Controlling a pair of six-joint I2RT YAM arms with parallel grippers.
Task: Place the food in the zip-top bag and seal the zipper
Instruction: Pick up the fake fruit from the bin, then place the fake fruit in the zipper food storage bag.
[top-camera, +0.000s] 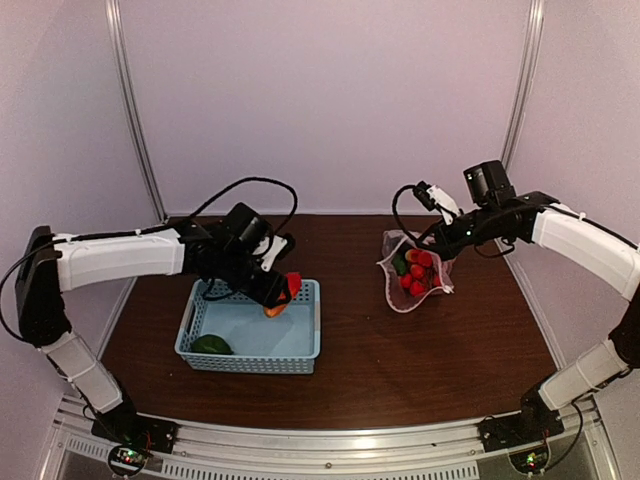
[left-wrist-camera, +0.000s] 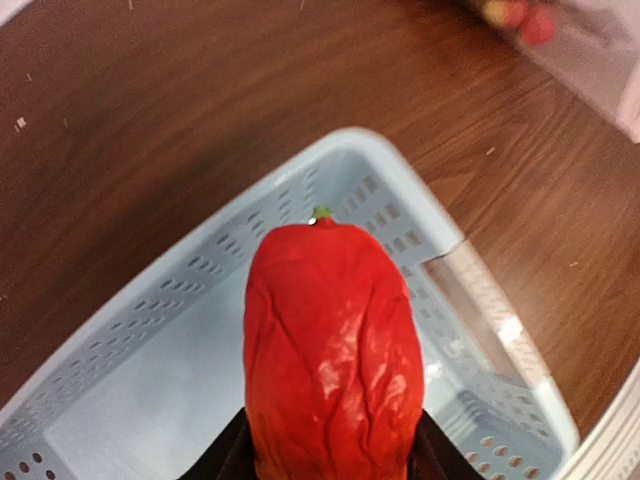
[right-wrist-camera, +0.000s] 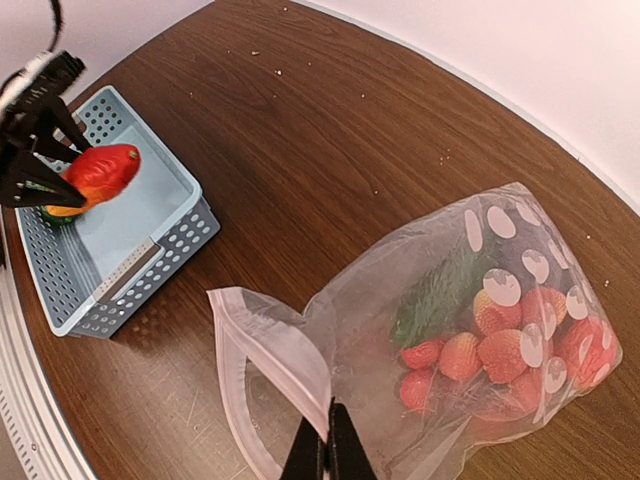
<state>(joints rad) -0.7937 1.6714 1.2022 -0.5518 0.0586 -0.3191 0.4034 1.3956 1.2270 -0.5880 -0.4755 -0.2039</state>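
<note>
Brown wood table (top-camera: 400, 370), pale walls around it. Left arm (top-camera: 120, 258) reaches in from the left edge of the top view toward the centre. Right arm (top-camera: 590, 245) comes in from the right edge.

Light-blue perforated basket (top-camera: 250, 360) sits left of centre in the top view and in the left part of the right wrist view (right-wrist-camera: 150, 265). In the left wrist view its corner (left-wrist-camera: 400, 170) is at mid frame.

Zip-top bag (top-camera: 432, 285), clear with white dots, is right of centre in the top view and fills the lower right of the right wrist view (right-wrist-camera: 350, 330). Its mouth faces the basket and is open. The zipper (right-wrist-camera: 262, 335), a pale strip, is unsealed.

Right gripper (right-wrist-camera: 325, 450) is clenched on the bag's mouth edge at the bottom of its frame, fingers tight together.

Red pepper (left-wrist-camera: 330, 350) fills the lower middle of the left wrist view, over the basket. Left gripper (top-camera: 280, 292) is grasping it, a dark finger pressed on each side (right-wrist-camera: 100, 172).

Red strawberries (right-wrist-camera: 480, 350) are inside the bag, with a green leafy piece (right-wrist-camera: 435, 290) just above them.

A green piece (top-camera: 210, 345) lies in the basket's lower-left corner. The pepper's lower end is orange.
</note>
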